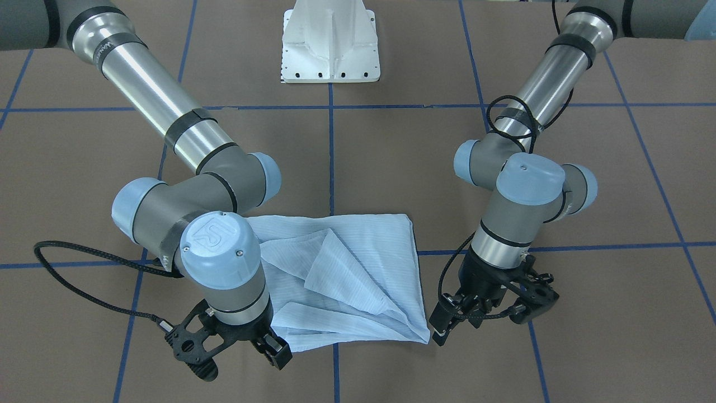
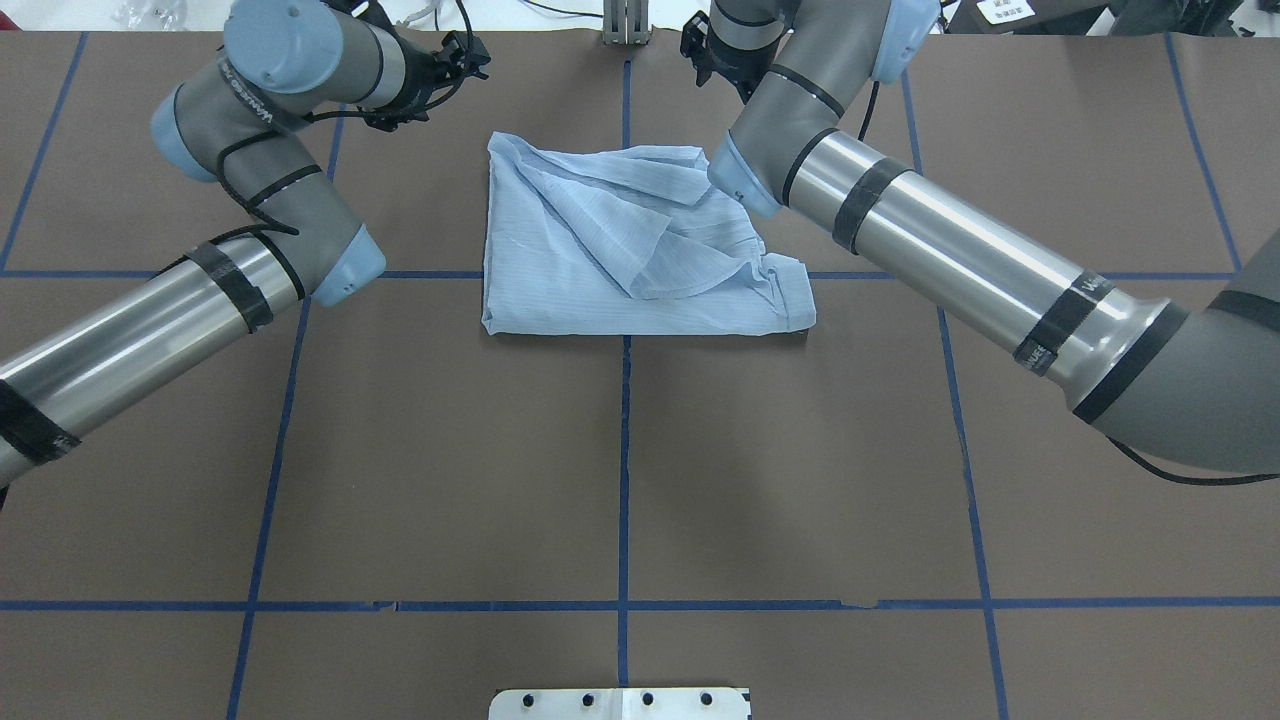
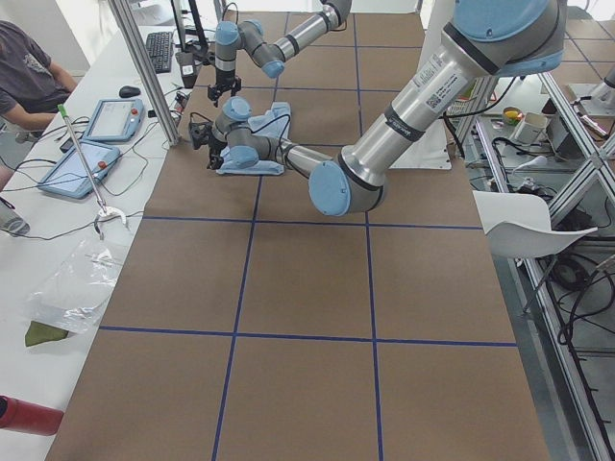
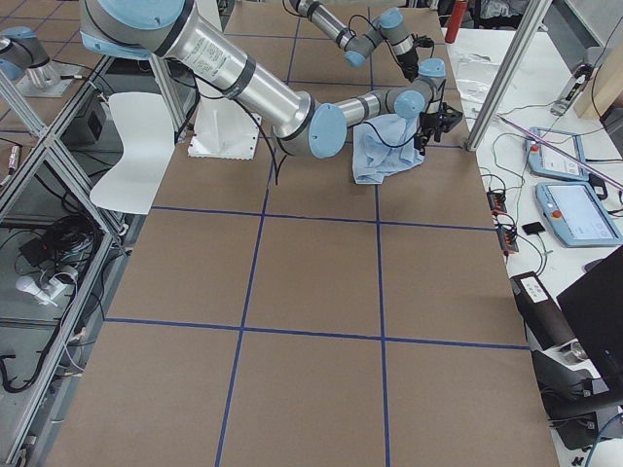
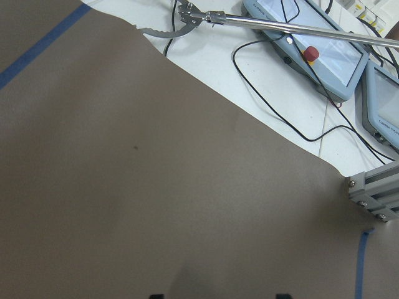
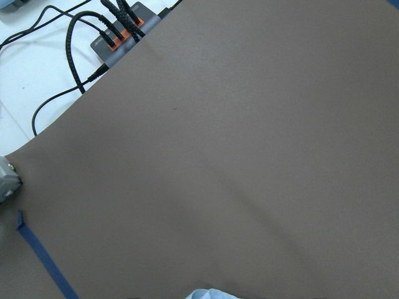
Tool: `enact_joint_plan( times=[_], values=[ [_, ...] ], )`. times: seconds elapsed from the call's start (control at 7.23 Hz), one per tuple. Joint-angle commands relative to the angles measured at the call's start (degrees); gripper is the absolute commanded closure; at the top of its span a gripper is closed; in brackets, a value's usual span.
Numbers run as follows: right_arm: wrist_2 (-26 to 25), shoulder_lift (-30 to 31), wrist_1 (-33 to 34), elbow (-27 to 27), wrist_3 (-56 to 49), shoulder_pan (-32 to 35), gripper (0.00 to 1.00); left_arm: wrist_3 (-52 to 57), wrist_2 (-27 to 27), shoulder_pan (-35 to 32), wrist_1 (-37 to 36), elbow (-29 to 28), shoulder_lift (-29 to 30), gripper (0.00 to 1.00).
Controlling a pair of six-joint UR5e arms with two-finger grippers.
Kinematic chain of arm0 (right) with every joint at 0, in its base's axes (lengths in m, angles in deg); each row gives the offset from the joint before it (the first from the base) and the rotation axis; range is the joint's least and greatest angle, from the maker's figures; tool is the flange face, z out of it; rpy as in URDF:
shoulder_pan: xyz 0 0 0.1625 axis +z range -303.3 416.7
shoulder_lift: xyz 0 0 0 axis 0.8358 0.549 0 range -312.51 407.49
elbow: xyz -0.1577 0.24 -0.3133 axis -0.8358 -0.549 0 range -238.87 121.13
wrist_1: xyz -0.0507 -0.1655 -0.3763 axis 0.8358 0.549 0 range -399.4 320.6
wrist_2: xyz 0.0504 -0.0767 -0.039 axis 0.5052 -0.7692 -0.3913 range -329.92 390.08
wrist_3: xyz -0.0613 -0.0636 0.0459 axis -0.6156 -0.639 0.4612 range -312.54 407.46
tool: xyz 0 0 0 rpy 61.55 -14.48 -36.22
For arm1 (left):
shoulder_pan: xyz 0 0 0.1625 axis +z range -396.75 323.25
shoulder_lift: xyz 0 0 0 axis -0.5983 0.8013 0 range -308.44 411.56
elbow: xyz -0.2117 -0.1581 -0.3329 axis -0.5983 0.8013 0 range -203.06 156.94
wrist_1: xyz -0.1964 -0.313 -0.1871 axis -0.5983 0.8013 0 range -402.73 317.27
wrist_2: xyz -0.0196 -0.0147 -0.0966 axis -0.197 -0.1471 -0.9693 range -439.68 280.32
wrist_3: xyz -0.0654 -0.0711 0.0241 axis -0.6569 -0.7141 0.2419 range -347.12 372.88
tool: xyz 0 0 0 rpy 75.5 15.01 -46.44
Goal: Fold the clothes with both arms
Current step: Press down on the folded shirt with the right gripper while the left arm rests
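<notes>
The pale-blue striped shirt (image 1: 347, 274) lies folded into a rough rectangle on the brown table, with a loose triangular flap on top (image 2: 620, 250). My left gripper (image 1: 481, 322) hovers just beside the shirt's corner at the table's far side, jaws wide apart and empty; the overhead view shows it as well (image 2: 440, 70). My right gripper (image 1: 240, 361) hangs over the shirt's other far corner, also open and empty (image 2: 715, 55). A sliver of the shirt (image 6: 209, 294) shows at the bottom of the right wrist view. The left wrist view shows bare table and, beyond it, a white bench with touch pendants, cables and a grabber tool.
The white pedestal base (image 1: 330, 45) stands at the robot's side of the table. Blue tape lines (image 2: 624, 450) grid the brown surface. Beyond the far edge are touch pendants (image 5: 312, 50), cables, an aluminium post (image 3: 144, 67) and a seated person (image 3: 29, 77).
</notes>
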Motion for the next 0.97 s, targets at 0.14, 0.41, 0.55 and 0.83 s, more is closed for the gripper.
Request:
enact_joint_plan(
  times=[0.14,0.41,0.55,0.83],
  values=[
    [0.02,6.75,1.29,12.07,3.62,-3.39,0.0,0.42,-5.85,-1.34,-4.97,15.56,-8.44,0.0],
    [-4.48,6.5,0.5,12.88,6.1,-6.83,0.0,4.69,-9.61,-2.3,-6.4,21.64,-13.96,0.0],
    [-7.62,6.5,-0.98,12.88,6.45,-8.58,0.0,5.86,-9.98,-2.83,-6.4,24.45,-17.3,0.0],
    [-10.64,6.76,-0.83,14.36,8.64,-11.83,0.0,6.57,-12.18,-3.19,-6.31,27.54,-22.24,0.0]
  ],
)
